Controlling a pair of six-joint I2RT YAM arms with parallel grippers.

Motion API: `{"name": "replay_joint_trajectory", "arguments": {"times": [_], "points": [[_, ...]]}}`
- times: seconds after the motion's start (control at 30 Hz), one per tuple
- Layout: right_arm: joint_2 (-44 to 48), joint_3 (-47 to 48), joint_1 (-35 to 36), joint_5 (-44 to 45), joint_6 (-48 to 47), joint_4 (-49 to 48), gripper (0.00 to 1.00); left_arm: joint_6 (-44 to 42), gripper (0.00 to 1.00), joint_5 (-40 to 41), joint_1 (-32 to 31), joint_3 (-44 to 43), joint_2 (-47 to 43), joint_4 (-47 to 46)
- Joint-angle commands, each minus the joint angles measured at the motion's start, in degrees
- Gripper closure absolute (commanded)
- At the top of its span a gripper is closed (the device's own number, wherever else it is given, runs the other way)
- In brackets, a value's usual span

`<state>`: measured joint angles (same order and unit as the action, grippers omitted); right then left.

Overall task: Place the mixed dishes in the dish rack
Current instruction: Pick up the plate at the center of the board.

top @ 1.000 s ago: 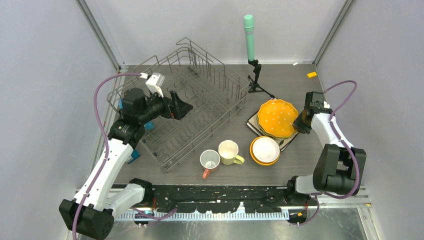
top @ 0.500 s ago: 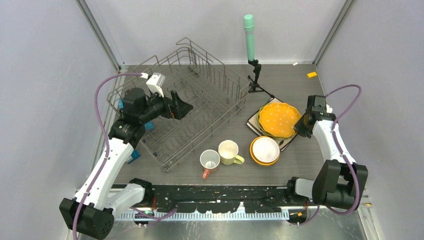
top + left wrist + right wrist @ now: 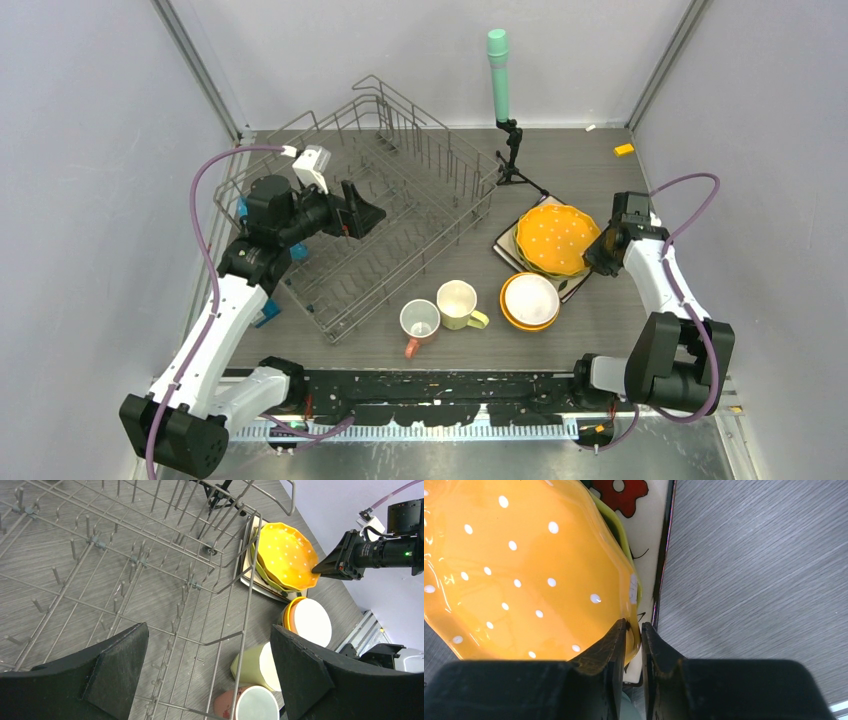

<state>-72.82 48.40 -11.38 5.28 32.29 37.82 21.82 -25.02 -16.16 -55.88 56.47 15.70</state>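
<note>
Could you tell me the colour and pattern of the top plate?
The top plate is orange with small white dots, clearest in the right wrist view.

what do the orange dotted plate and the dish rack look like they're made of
Orange dotted plate: probably glazed ceramic, though hard plastic such as melamine can't be ruled out. The surface is glossy with soft streaks of glare, and the scalloped rim looks thick.
Dish rack: thin metal wire with a dull grey finish, possibly coated. The rods are straight and stiff, with small joints where they cross.
</note>
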Motion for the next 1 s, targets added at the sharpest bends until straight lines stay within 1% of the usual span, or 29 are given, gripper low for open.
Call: {"name": "replay_joint_trajectory", "arguments": {"times": [0.0,0.13,0.3,0.63,0.73,0.77,0.97], "points": [[-0.74,1.15,-0.23,-1.0,0.86,-2.81,0.73,-0.99,0.06,0.49,-0.18,-0.68,-0.35,-0.69],[-1.45,0.6,-0.23,-2.14,1.27,-3.85,0.71,-0.99,0.06,0.8,-0.18,-0.35,-0.45,-0.59],[-1.58,-0.04,-0.18,-2.17,1.45,-4.81,0.72,-0.99,0.06,1.08,-0.18,-0.26,-0.48,-0.54],[-0.05,-2.17,-0.22,-1.24,1.38,-6.35,0.83,-0.99,0.06,1.37,-0.18,-0.1,-0.56,-0.5],[0.88,-2.46,-0.22,-1.49,1.45,-6.46,0.93,-0.91,0.06,1.46,-0.18,-0.02,-0.49,-0.45],[1.08,-2.51,-0.22,-1.58,1.56,-6.54,0.98,-0.92,0.06,1.54,-0.18,0.02,-0.53,-0.42],[3.22,-2.31,-0.23,-2.9,1.18,-6.48,1.0,-0.73,0.06,1.64,-0.18,-0.11,-0.55,-0.41]]}}
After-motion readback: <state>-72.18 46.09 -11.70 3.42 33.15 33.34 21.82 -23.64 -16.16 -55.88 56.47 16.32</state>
